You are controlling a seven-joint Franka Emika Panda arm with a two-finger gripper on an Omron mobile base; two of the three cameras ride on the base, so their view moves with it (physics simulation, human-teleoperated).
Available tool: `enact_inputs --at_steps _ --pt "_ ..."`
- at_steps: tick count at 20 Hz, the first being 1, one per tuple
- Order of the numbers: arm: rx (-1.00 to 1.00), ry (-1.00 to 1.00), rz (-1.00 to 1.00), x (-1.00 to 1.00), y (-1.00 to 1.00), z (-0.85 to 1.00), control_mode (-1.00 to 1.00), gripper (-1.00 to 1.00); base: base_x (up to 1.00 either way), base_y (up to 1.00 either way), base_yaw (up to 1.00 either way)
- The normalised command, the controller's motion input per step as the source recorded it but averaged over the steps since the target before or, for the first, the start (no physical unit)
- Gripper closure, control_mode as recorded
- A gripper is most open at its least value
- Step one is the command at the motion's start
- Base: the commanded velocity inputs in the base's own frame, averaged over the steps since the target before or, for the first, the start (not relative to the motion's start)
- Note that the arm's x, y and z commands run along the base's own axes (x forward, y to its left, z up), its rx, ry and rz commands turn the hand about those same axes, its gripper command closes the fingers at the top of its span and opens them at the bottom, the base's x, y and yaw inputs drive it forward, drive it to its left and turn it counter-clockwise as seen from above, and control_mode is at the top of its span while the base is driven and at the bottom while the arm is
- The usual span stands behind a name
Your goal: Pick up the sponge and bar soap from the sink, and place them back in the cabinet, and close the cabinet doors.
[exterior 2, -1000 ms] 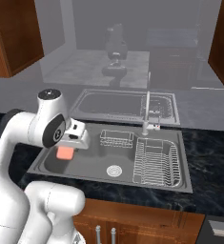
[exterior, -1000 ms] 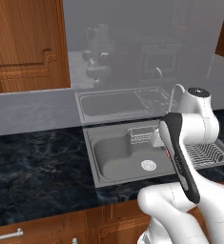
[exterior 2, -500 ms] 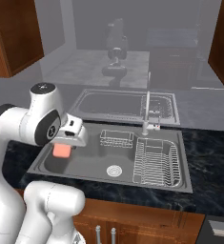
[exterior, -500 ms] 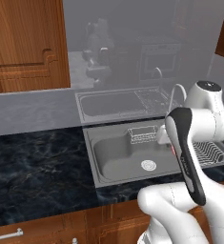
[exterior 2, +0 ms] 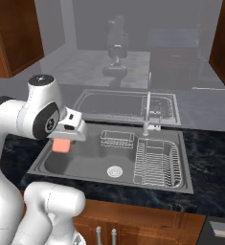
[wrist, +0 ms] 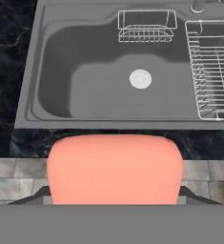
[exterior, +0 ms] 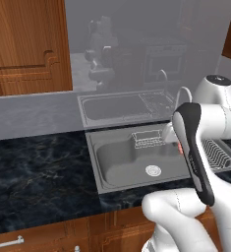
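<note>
In the left base view, a panelled cabinet door (exterior: 28,47) is filling the upper left of the frame, with the dark marbled tabletop (exterior: 38,172) running along below it and the grey sink (exterior: 124,165) lying at the centre, its basin showing just the white drain (exterior: 153,171) and a small wire rack (exterior: 147,139). Moving right, the white arm is rising at the right of that frame and hiding most of its load, so that just a sliver of pink is peeking out beside it. In the right base view the gripper (exterior 2: 62,142) is hanging at the centre left of the frame, above the left edge of the sink, and it is clamped on the bar soap (exterior 2: 61,144), which is being held clear of the basin. In the hand view the soap is sitting large at the bottom centre, pinched between the two dark fingertips (wrist: 37,194), with the sink lying beyond it across the top. The sponge is not to be seen in the sink, so I cannot tell where it is. Judging by this, the step in hand is carrying the soap away from the sink toward the cabinet; the next move is calling for raising and swinging the arm to the cabinet shelf, keeping the grip firm, and setting the bar down before letting go, with the doors to be closed afterward.
</note>
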Motion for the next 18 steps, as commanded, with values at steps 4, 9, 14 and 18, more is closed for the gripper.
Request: enact_inputs --at_steps 4,9,14,18 --pt "0.0 0.0 0.0 0.0 0.0 0.24 -1.0 1.0 0.0 0.0 0.0" --pt "0.0 0.0 0.0 0.0 0.0 0.16 -1.0 1.0 0.0 0.0 0.0" --pt "0.0 0.0 0.0 0.0 0.0 0.01 -1.0 1.0 0.0 0.0 0.0" --pt "0.0 0.0 0.0 0.0 0.0 0.0 -1.0 1.0 0.0 0.0 0.0"
